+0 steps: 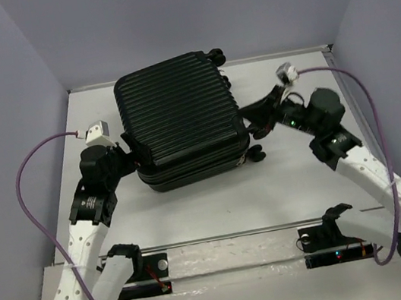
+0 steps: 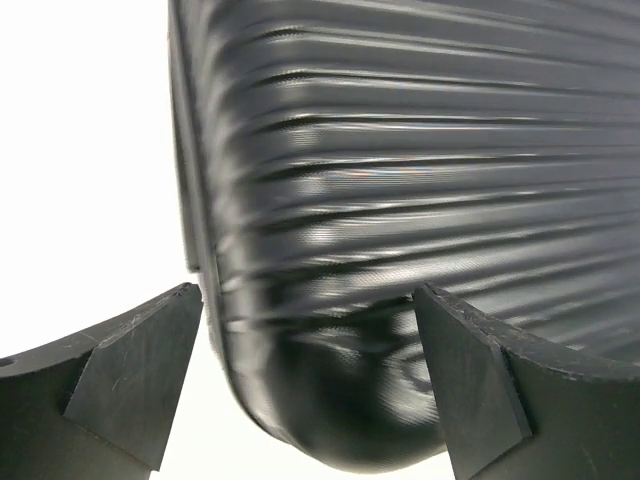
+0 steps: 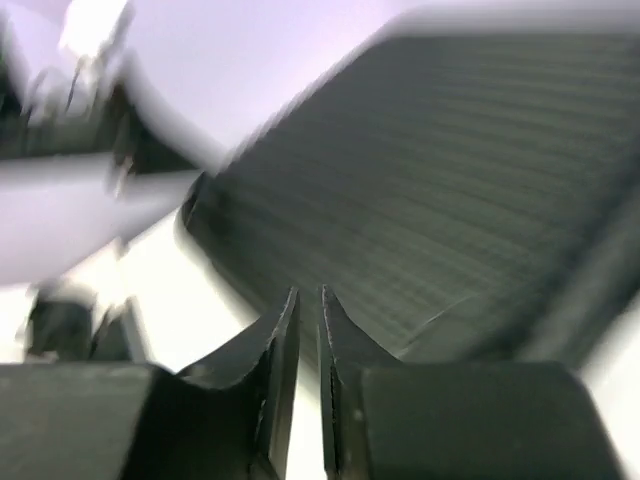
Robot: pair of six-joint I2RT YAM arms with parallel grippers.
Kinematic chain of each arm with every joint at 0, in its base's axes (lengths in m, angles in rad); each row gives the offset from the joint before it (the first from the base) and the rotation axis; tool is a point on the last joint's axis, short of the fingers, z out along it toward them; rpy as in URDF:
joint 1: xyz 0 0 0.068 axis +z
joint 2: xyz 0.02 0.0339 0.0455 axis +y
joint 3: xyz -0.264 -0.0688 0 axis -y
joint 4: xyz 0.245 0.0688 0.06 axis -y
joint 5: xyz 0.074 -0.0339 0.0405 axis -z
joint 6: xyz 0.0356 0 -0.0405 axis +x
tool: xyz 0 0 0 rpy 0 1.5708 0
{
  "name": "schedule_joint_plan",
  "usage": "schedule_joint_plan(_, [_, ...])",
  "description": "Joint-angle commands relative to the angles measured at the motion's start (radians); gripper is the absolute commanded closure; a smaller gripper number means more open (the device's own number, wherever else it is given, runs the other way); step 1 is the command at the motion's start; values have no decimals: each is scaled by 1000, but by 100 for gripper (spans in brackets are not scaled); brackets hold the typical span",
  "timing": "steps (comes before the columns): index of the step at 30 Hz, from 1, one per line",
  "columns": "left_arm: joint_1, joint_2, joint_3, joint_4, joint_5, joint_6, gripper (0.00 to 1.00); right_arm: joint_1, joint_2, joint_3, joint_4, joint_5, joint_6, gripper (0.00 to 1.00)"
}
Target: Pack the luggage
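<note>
The left claw, seen from above, is sitting right at the left edge of the big black hard suitcase with ribbed grooves. The suitcase is lying flat in the middle of the white table, ribbed side up, one half resting on the other. Its small black wheels are pointing to the right. The right claw is reaching in at the suitcase's right edge, near those wheels. From this high up I cannot tell how wide either claw is standing.

The left wrist camera is looking past the left claw, and here the jaws are spread wide. One black finger is showing low on the left and the other low on the right. A rounded corner of the suitcase is sitting between them - very close, but I cannot tell if it is touching either finger.

The right wrist camera is giving a blurry picture. The right claw is pressing its two fingers almost together, with only a thin slit between them - nothing is showing in that slit. The suitcase is filling the space just past the fingertips.
</note>
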Motion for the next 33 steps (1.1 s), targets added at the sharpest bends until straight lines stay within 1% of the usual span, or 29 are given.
schedule_joint_plan(1, [74, 27, 31, -21, 170, 71, 1, 266, -74, -363, 259, 173, 17, 83])
schedule_joint_plan(3, [80, 47, 27, -15, 219, 75, 1, 331, -99, -439, 285, 279, 10, 73])
schedule_joint_plan(5, [83, 59, 28, -10, 243, 76, 1, 331, -117, -531, 336, 315, 23, 59])
schedule_joint_plan(6, [85, 68, 19, 6, 248, 74, 1, 331, -119, -556, 348, 333, 29, 49])
schedule_joint_plan(8, [86, 82, 10, 20, 279, 62, 1, 331, -105, -603, 394, 409, 36, 45])
schedule_joint_plan(9, [86, 93, 5, 38, 291, 57, 1, 331, -96, -613, 431, 448, 31, 45])
schedule_joint_plan(10, [86, 94, 4, 48, 300, 53, 1, 331, -85, -625, 431, 475, 28, 45])
schedule_joint_plan(11, [86, 96, 5, 52, 309, 48, 1, 331, -61, -648, 490, 507, 28, 48])
schedule_joint_plan(13, [86, 100, 10, 54, 311, 46, 1, 331, -42, -650, 519, 573, 20, 50])
schedule_joint_plan(14, [86, 102, 13, 52, 311, 48, 1, 331, -36, -653, 535, 588, 20, 51])
schedule_joint_plan(15, [85, 100, 16, 48, 308, 52, 1, 331, -32, -663, 555, 593, 19, 55])
schedule_joint_plan(18, [86, 96, 10, 43, 306, 56, 1, 331, -28, -665, 575, 622, 17, 56])
schedule_joint_plan(22, [86, 94, -1, 42, 305, 60, 1, 331, -12, -645, 514, 645, 5, 57])
schedule_joint_plan(25, [86, 87, -5, 45, 299, 62, 1, 331, -63, -657, 438, 630, 25, 57])
schedule_joint_plan(27, [86, 85, -2, 43, 297, 63, 1, 331, -100, -662, 395, 613, 42, 55])
schedule_joint_plan(28, [86, 87, 1, 45, 297, 63, 1, 331, -117, -660, 341, 602, 45, 54])
schedule_joint_plan(31, [86, 88, 7, 48, 303, 65, 1, 331, -172, -650, 255, 627, 63, 53])
schedule_joint_plan(33, [86, 87, 2, 52, 305, 60, 1, 331, -179, -645, 246, 633, 60, 52])
